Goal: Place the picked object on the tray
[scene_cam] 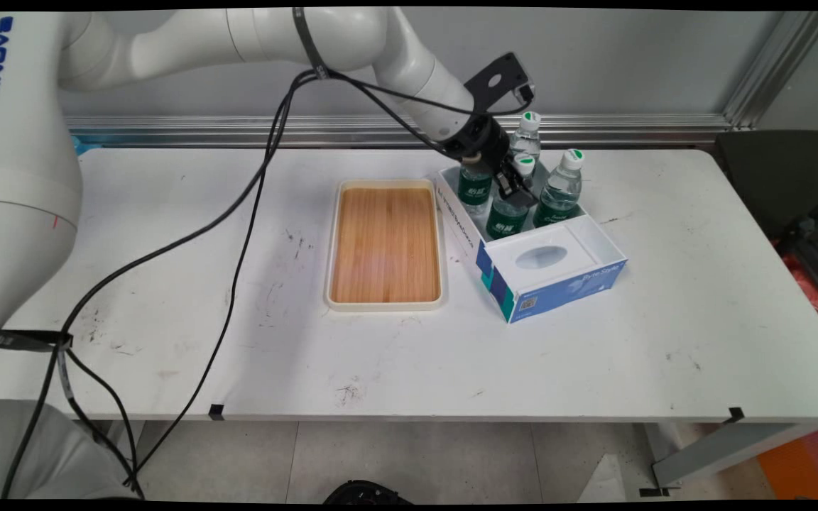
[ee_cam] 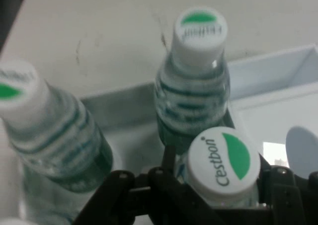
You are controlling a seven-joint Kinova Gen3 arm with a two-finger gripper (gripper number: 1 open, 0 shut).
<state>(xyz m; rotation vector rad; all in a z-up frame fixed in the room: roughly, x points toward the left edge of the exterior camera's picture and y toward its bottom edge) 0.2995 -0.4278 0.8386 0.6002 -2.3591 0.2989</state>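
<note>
The white cap (ee_cam: 224,158) of the bottle nearest the hand camera reads "Cestbon" in green letters beside a green leaf mark. The cap of the bottle behind it (ee_cam: 200,29) carries the same green mark and a line of lettering too blurred to make out. On the blue front of the white box (scene_cam: 571,282) there is pale script I can't read from the main view, and a small square code sits near its corner (scene_cam: 528,304). The green labels on the bottles (scene_cam: 505,226) have white marks, unreadable
</note>
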